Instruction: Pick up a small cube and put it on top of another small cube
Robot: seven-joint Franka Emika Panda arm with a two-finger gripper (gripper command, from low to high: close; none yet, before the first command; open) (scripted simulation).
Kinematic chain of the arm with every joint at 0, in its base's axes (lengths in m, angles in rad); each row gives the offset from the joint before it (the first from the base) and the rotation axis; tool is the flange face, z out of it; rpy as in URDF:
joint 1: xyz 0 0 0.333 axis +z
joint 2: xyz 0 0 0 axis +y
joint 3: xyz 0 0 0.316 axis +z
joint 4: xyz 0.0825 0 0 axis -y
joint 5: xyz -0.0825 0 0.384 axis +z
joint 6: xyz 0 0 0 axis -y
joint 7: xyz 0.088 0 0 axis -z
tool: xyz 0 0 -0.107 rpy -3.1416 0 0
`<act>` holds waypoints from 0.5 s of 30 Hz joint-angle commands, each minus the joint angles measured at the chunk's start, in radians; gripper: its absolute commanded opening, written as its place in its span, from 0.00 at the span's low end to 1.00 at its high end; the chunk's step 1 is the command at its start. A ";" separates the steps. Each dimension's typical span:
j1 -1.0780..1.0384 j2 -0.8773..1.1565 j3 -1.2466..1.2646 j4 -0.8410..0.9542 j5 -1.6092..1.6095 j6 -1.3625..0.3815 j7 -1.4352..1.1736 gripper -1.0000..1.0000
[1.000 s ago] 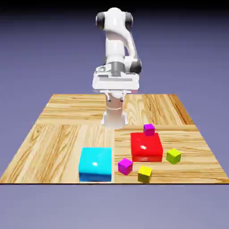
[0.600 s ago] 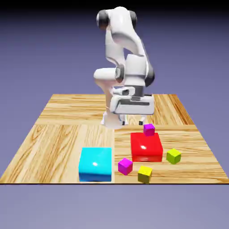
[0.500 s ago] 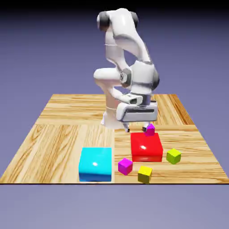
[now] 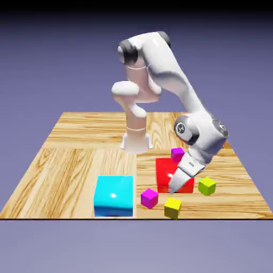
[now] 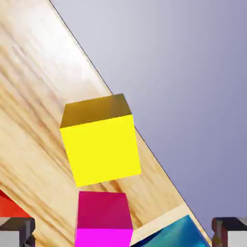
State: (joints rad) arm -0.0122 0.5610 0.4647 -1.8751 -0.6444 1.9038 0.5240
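On the wooden table [image 4: 69, 160], the exterior view's left holds a large cyan block [image 4: 114, 195], near the table's front edge. Just to its right sits a small magenta cube [image 4: 149, 198], apart from the block by a narrow strip of wood. Behind that cube, further from the camera, lies a flat red block [image 4: 169, 171], and a second small magenta cube [image 4: 177, 154] rests at the middle of the red block's far edge.

The small cube [image 4: 173, 207], plain yellow, stands at the front edge of the table, just right of the near magenta cube and in front of the red block. Nothing lies on it. Right again, beside the red block, sits a lime-green small cube [image 4: 207, 185].

The white arm slopes down from the far side toward the front, and the gripper [image 4: 173, 187] hangs over the red block's near edge, just behind and above the yellow cube, touching neither as far as can be told. In the hand view its two grey fingertips [image 5: 17, 230] stand wide apart at the bottom corners with nothing between them; the yellow cube fills the middle, a magenta cube below it, with slivers of red and cyan at the edges.

No labels or writing show on any block.
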 commanded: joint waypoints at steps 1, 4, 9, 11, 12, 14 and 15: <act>-0.001 0.036 0.015 0.030 -0.021 -0.036 -0.007 0.50; -0.003 0.145 0.060 0.120 -0.083 -0.145 -0.028 0.50; -0.022 0.240 0.045 0.111 -0.158 -0.106 -0.005 0.50; -0.027 0.256 0.034 0.095 -0.174 -0.077 0.005 0.00; -0.027 0.256 0.034 0.095 -0.174 -0.077 0.005 0.00; -0.010 0.208 0.068 0.143 -0.126 -0.164 -0.026 0.00; -0.001 0.183 0.067 0.153 -0.095 -0.192 -0.034 0.00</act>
State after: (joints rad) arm -0.0133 0.7444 0.5321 -1.7221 -0.7372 1.7115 0.4898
